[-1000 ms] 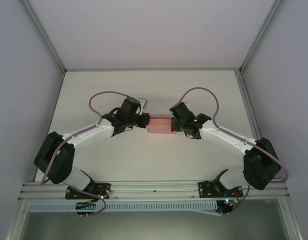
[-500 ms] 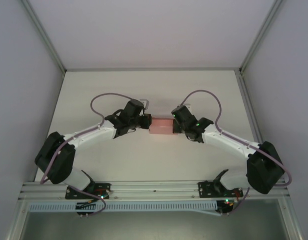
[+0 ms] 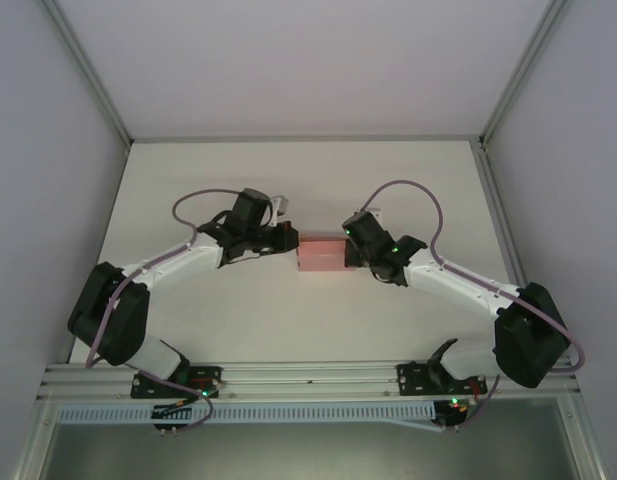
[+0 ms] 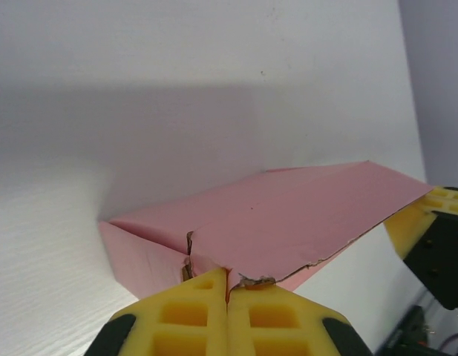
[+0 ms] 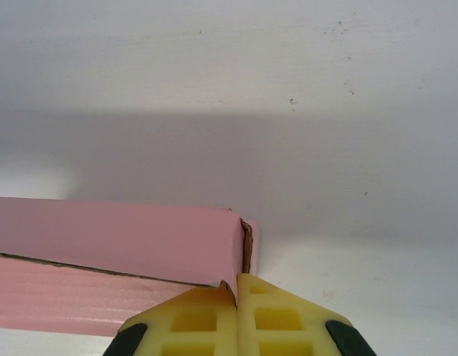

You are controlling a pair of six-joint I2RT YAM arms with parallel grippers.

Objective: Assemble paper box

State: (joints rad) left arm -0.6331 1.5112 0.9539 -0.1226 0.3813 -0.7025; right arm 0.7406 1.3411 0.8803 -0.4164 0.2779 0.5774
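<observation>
The paper box (image 3: 323, 252) is a small pink rectangular box held up above the white table (image 3: 308, 180), between the two arms. My left gripper (image 3: 294, 243) is shut, its tips against the box's left end. In the left wrist view the yellow fingertips (image 4: 200, 285) meet at the box (image 4: 288, 215), right at a torn, creased corner, and the left gripper (image 4: 228, 273) has no gap. My right gripper (image 3: 350, 250) is shut at the right end. The right wrist view has the right gripper (image 5: 237, 280) touching the box (image 5: 117, 237) beside a slightly open end flap (image 5: 251, 241).
Grey enclosure walls (image 3: 48, 200) rise on both sides, with aluminium posts (image 3: 88, 70) at the back corners. A metal rail (image 3: 308, 378) carrying the arm bases runs along the near edge. Purple cables (image 3: 213, 190) loop above both wrists.
My left wrist has swung a little left and back, with its tip kept at the box's left end. The right gripper edged slightly right early on. The box has barely moved.
</observation>
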